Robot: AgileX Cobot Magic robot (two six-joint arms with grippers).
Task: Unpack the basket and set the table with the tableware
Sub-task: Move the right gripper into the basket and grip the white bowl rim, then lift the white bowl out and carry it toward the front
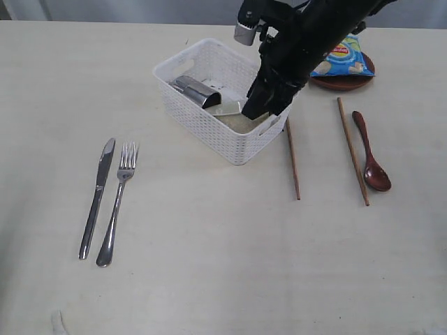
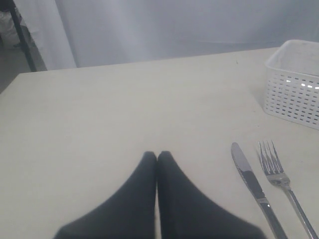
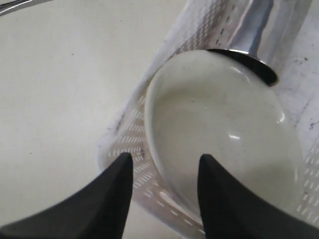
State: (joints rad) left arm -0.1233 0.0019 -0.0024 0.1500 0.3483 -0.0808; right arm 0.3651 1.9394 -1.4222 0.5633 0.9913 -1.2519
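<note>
The white basket (image 1: 209, 132) stands on the table (image 1: 209, 251) and holds the steel cup (image 1: 195, 91), lying on its side, and the white bowl (image 1: 239, 123). My right gripper (image 1: 255, 110) reaches into the basket. In the right wrist view it is open (image 3: 164, 159) astride the bowl's (image 3: 219, 124) rim and the basket wall (image 3: 132, 134), holding nothing, with the cup (image 3: 259, 27) beyond. The knife (image 1: 98, 197) and fork (image 1: 117, 204) lie side by side at left. My left gripper (image 2: 157, 155) is shut and empty above the table, well away from the knife (image 2: 251, 184).
Two chopsticks (image 1: 292, 162) (image 1: 353, 150) and the reddish-brown spoon (image 1: 371, 155) lie right of the basket. Behind them the brown plate (image 1: 343, 84) carries a blue chip bag (image 1: 343, 59). The basket's corner (image 2: 294, 84) and the fork (image 2: 281, 179) show in the left wrist view.
</note>
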